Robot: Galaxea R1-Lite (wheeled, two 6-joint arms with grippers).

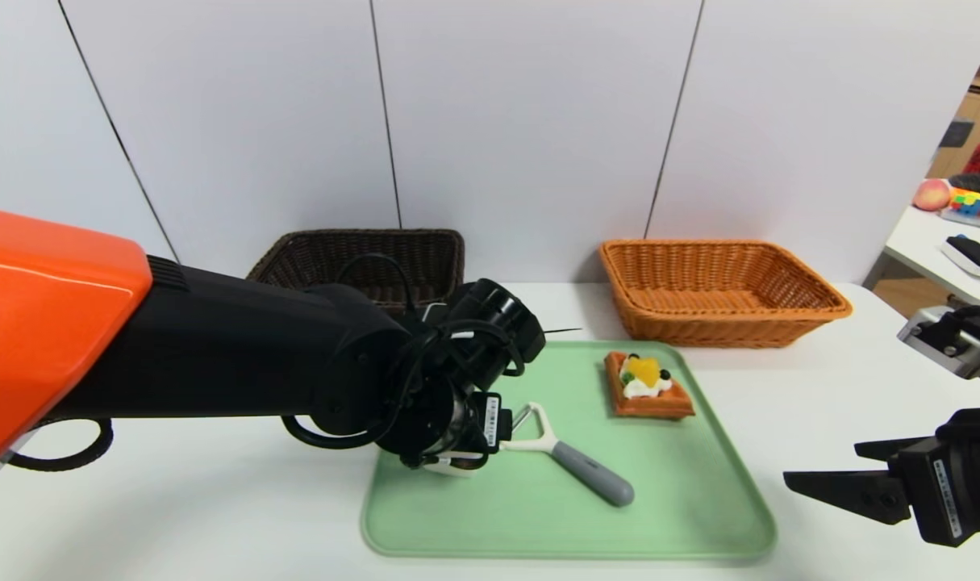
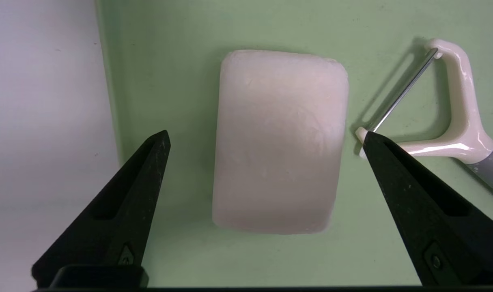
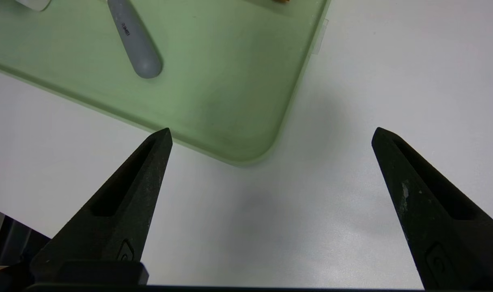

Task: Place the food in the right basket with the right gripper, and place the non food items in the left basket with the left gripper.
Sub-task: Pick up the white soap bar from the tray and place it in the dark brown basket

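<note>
Left gripper (image 2: 264, 138), fingers spread, straddles the white soap bar (image 2: 279, 140); lower squarely, keeping the far finger off the peeler (image 2: 453, 109) just beside the bar; right gripper (image 3: 270, 136) waits spread.

Baskets (image 1: 723, 292) woven wicker; tray (image 1: 683, 516) smooth matt plastic; peeler head (image 2: 459, 101) glossy
</note>
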